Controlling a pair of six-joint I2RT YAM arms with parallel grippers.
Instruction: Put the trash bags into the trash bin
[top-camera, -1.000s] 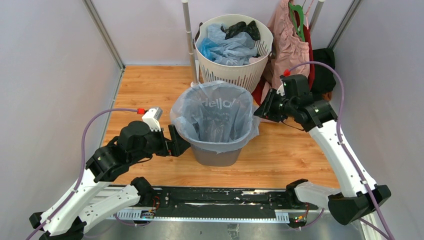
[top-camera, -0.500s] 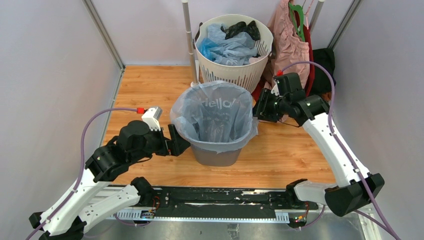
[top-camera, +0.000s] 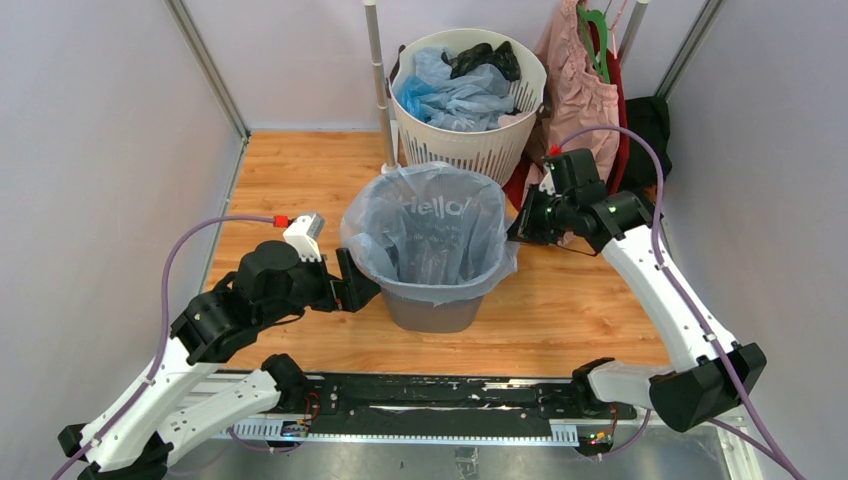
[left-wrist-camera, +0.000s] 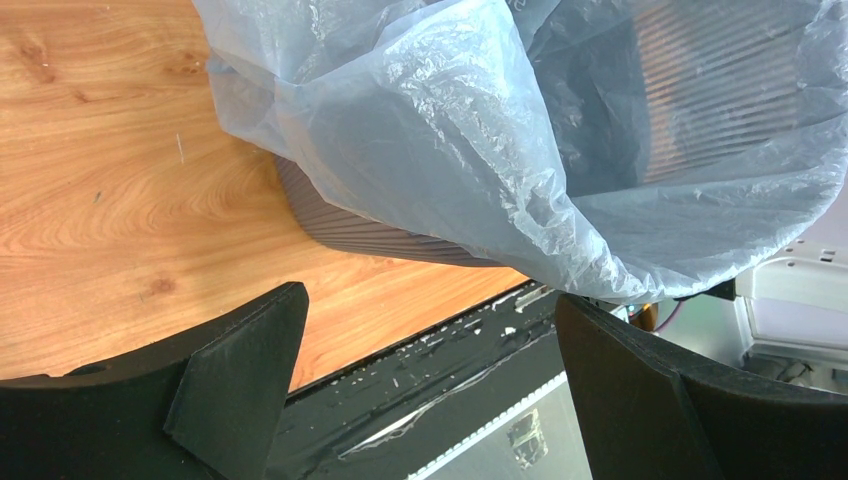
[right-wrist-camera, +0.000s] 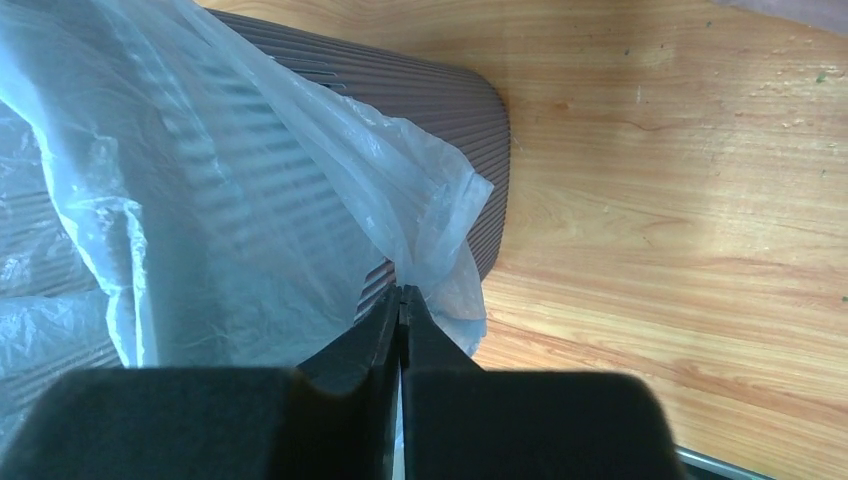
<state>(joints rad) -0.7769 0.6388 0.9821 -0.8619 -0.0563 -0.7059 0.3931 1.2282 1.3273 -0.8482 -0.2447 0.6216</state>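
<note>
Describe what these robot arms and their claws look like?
The left arm and right arm have white links joined by black joints. A lilac cable with a red plug loops along each. The left gripper and right gripper have blocky, matte black fingers.

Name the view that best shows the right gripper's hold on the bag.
Right wrist: the right gripper is shut on the trash bag's hanging flap, close up. The top view shows it small at the bin's rim; the left wrist view misses it.
</note>
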